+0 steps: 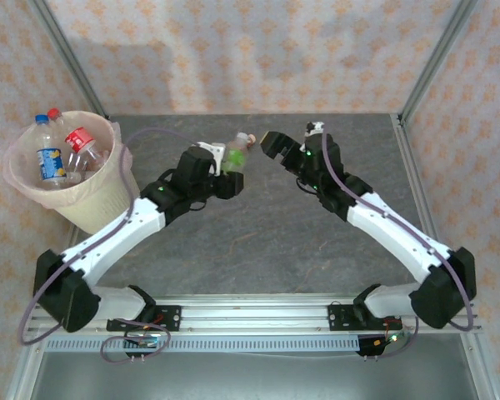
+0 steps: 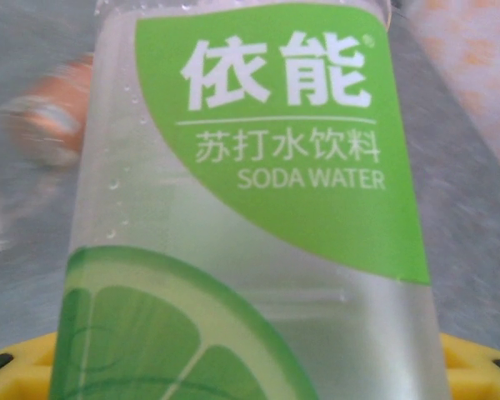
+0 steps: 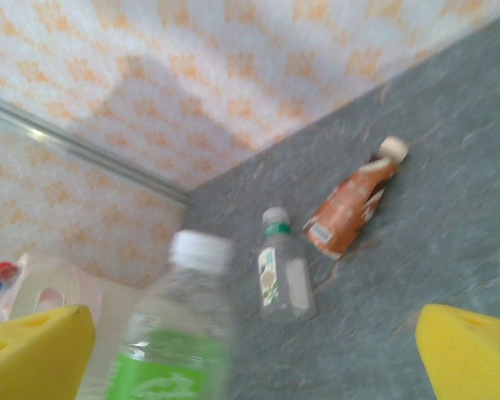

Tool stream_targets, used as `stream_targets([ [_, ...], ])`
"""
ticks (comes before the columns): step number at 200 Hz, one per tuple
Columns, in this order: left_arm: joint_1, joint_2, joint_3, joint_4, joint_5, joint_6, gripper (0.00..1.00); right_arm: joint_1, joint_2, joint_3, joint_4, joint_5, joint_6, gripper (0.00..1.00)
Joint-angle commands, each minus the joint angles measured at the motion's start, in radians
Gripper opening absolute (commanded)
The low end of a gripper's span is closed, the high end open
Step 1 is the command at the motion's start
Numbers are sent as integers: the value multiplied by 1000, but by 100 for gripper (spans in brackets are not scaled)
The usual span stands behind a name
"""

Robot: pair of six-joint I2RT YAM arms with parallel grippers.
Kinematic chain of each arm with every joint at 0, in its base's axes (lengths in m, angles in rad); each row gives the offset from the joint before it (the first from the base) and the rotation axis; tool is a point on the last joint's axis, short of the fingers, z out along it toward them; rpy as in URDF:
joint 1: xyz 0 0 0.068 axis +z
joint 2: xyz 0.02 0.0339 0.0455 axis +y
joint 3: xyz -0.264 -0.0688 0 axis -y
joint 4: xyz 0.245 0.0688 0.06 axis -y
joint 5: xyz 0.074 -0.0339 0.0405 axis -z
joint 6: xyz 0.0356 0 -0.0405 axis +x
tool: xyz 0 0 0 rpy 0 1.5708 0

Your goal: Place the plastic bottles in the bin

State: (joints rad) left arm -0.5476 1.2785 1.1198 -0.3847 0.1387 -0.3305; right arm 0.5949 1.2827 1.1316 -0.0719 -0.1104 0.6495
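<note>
left gripper [image 1: 230, 167] clasps a green-label bottle [image 2: 258, 208]; right gripper [image 3: 252, 354] gapes over grey table [image 1: 267, 242], patterned walls [image 1: 233, 50] around.

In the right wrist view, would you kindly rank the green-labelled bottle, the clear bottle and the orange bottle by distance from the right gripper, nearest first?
1. Green-labelled bottle, upright, close in at lower left.
2. Clear bottle, lying flat, mid-frame.
3. Orange bottle, lying beyond, further right.

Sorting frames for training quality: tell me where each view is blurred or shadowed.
Top external: sharp, evenly lit, a soft shadow on the back wall. Left wrist: the green-label bottle reads crisply; the orange bottle behind it is smeared. Right wrist: that green-label bottle is blurred, the orange one sharper.
</note>
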Motion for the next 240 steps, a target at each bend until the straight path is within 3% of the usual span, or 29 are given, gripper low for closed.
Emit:
stream_targets([
  [1, 27, -106, 119, -283, -405, 0, 49, 2, -70, 0, -72, 185, -95, 99],
  [37, 138, -242, 225, -482, -659, -11, 50, 0, -94, -38, -75, 268, -121, 99],
  [64, 308, -266, 316, -585, -785, -8, 51, 0, -75, -34, -74, 256, -109, 99],
  [90, 522, -255, 351, -572, -695, 23, 51, 1, -53, -24, -74, 224, -99, 99],
  [123, 668, -166, 384, -566, -664, 46, 51, 0, -46, -32, -72, 207, -92, 99],
  [150, 693, -74, 446, -636, -731, -17, 56, 0, -48, -38, -77, 200, -91, 99],
  [165, 692, -42, 475, -673, -728, -54, 75, 0, -49, -38, -85, 201, -93, 99],
  [178, 693, -24, 502, -700, -702, -75, 99, 1, -51, -38, -89, 202, -93, 99],
  [216, 692, -26, 557, -726, -648, -102, 100, 1, -48, -38, -96, 207, -94, 99],
  [240, 690, -51, 536, -661, -507, -91, 100, 0, -45, -36, -97, 211, -90, 99],
])
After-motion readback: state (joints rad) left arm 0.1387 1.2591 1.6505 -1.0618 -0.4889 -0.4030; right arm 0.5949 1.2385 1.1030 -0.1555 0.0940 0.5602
